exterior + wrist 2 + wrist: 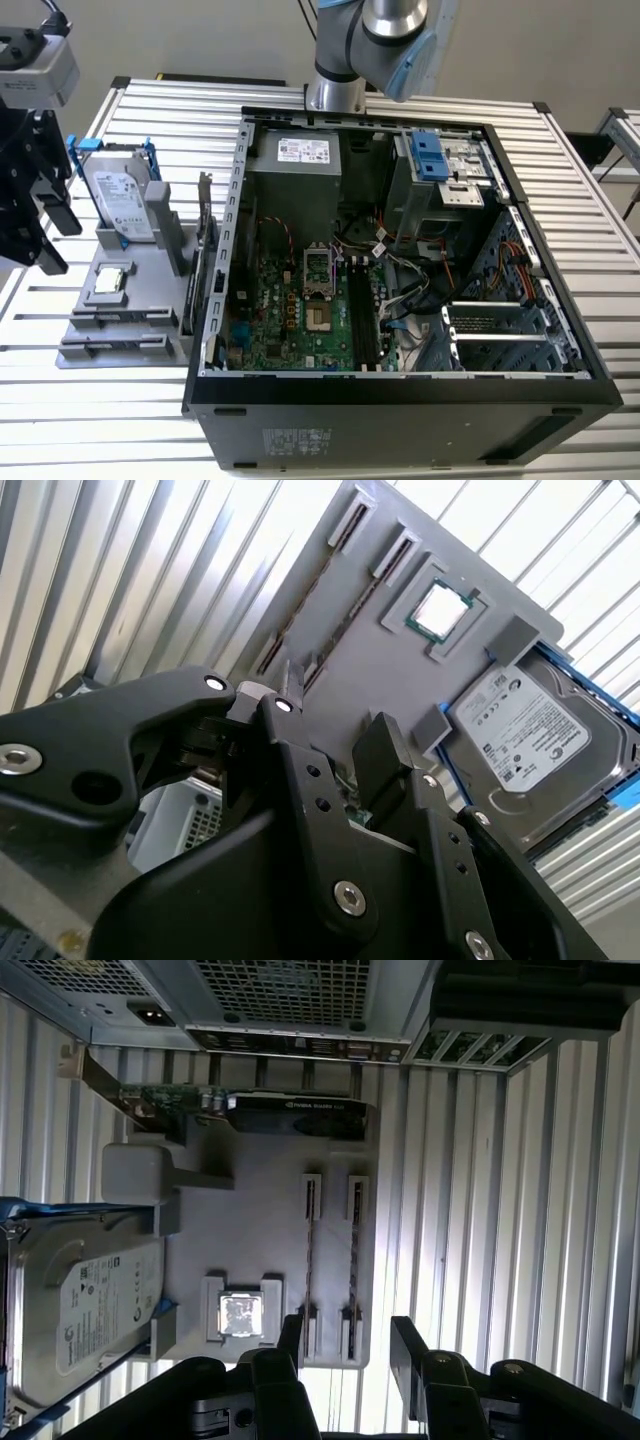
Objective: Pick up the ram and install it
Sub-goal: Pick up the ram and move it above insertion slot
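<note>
A thin ram stick (352, 1260) stands on edge in a slot of the grey tray (260, 1180), with a second thin stick (308, 1260) in the slot beside it. The same slots lie along the tray's front (118, 320) in the exterior view and run as two dark lines (300, 610) in the second wrist view. My gripper (345, 1345) hovers over the tray's outer end, above the slot ends. It is open and nothing sits between its black fingers (290, 705). It hangs at the exterior view's far left (50, 238).
On the tray also sit a square processor chip (108, 281), a silver hard drive (122, 200) in a blue bracket and an upright graphics card (290, 1115). The open computer case (240, 200) lies right of the tray, its motherboard memory slots (362, 320) exposed. Slatted metal table (600, 260) all around.
</note>
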